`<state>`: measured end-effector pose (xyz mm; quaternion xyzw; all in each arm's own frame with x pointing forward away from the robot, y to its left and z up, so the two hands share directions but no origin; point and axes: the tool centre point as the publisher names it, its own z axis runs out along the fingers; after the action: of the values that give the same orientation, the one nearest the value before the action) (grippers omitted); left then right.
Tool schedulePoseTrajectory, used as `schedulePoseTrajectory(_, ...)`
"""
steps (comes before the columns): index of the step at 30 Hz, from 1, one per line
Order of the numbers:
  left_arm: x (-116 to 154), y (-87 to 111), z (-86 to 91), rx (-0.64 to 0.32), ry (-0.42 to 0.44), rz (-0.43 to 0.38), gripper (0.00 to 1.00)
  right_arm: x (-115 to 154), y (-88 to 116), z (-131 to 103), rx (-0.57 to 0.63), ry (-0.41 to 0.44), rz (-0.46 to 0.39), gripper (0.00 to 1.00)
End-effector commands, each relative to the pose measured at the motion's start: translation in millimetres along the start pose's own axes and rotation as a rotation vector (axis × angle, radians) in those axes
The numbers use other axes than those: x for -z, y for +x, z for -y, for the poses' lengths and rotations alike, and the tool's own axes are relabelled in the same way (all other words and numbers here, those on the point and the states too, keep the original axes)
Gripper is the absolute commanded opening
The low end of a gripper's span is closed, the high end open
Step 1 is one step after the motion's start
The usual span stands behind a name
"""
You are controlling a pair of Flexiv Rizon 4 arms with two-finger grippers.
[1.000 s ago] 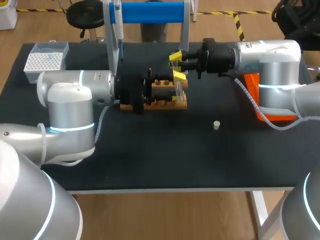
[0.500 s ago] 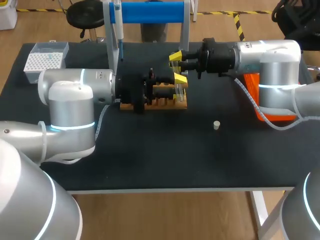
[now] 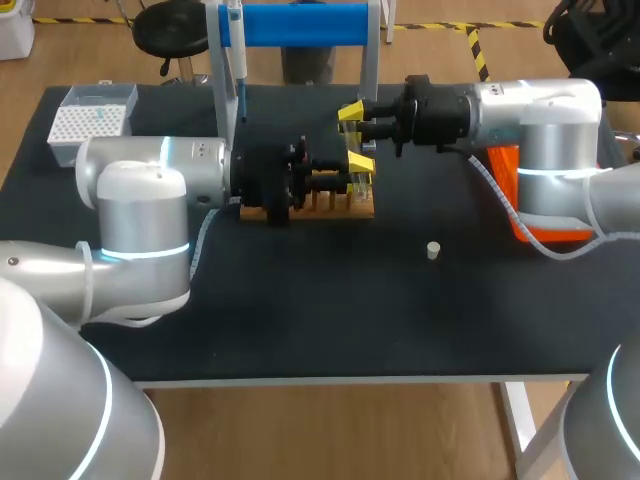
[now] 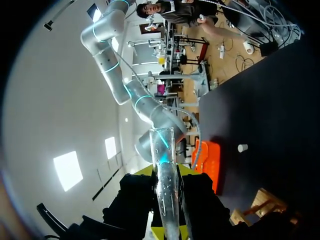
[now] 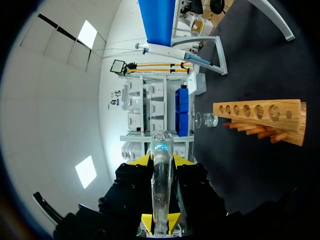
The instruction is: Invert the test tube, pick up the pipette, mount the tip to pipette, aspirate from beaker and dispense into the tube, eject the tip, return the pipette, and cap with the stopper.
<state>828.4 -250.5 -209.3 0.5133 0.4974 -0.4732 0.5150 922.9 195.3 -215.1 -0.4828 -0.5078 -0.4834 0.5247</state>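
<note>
- test tube (image 4: 165, 185): clamped in the left gripper (image 4: 166, 212), fingers narrow with one on each side of the glass. The open mouth points away from the tips, and the lower end is cut off at the wrist view's edge.
- in the head view it sits at the right end of the wooden rack (image 3: 325, 208), but can't tell whether it touches the rack.
- right gripper (image 5: 161, 202): narrow too, gripping the same clear tube (image 5: 161, 160) from both sides. That tube can be made out in the head view.
- stopper (image 3: 433, 250): on the table, well apart from both grippers.
- small glass item (image 5: 206, 120): just beside the rack's far end, too small to identify.
</note>
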Motion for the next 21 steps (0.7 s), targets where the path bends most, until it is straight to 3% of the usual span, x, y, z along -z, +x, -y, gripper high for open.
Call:
schedulePoseTrajectory(1,0.1,-0.3,0.8,-0.004,0.001,0.005,0.0,0.8,-0.8,0.1,0.0,-0.001,0.003,0.0)
schedulePoseTrajectory(4,0.3,0.1,1.0,-0.006,0.005,0.006,0.0,0.8,-0.8,0.1,0.0,-0.001,0.003,0.0)
schedulePoseTrajectory(5,0.7,0.2,1.1,-0.011,-0.001,0.004,0.0,0.8,-0.8,0.1,0.0,-0.001,0.003,0.37)
schedulePoseTrajectory(6,1.3,0.4,1.0,-0.018,-0.013,0.002,0.0,0.8,-0.8,0.1,0.0,-0.001,0.003,1.0)
schedulePoseTrajectory(21,1.3,0.4,1.0,-0.018,-0.013,0.002,0.0,0.8,-0.8,0.1,0.0,-0.001,0.003,1.0)
